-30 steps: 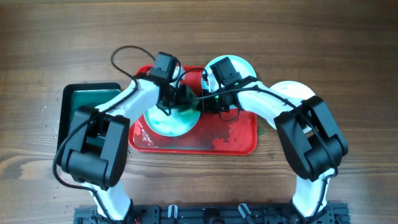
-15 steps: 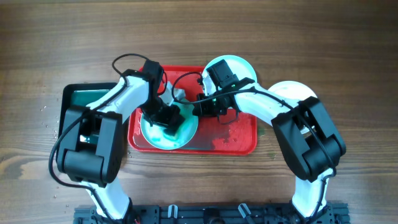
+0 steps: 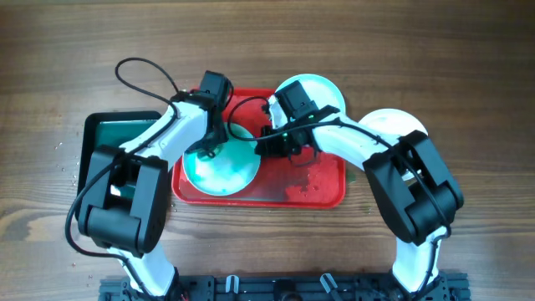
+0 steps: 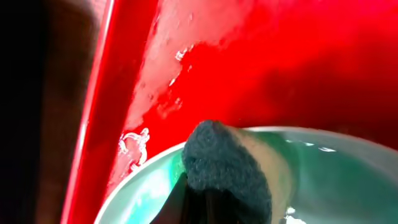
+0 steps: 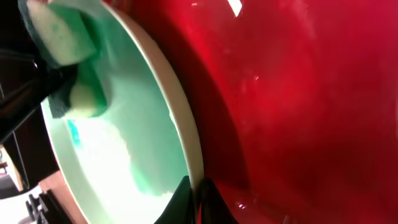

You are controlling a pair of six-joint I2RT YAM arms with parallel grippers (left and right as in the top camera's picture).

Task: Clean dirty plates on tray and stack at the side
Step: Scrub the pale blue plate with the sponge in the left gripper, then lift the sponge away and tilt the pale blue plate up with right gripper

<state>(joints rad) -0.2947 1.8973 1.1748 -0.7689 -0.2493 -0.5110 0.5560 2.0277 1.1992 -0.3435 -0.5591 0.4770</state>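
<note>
A pale turquoise plate (image 3: 224, 171) with watery teal streaks sits on the left half of the red tray (image 3: 313, 186). My left gripper (image 3: 208, 148) is shut on a sponge (image 4: 225, 167) with a dark scouring face and presses it on the plate's far left part, near the rim (image 4: 146, 180). My right gripper (image 3: 262, 145) is shut on the plate's right rim (image 5: 186, 146), one finger on each side. The sponge also shows in the right wrist view (image 5: 62, 43). A second turquoise plate (image 3: 322, 86) lies on the tray's back right part, over its back edge. A white plate (image 3: 397, 124) lies to the right.
A black tray of green liquid (image 3: 102, 138) stands left of the red tray. The red tray's right half (image 5: 298, 112) is wet and shiny. Both arms cross over the back of the tray. Wooden tabletop (image 3: 376, 42) lies all around.
My left gripper has swept the sponge across the plate, from the right side to the middle, then back to the far left part. The right gripper has kept its hold on the rim.
</note>
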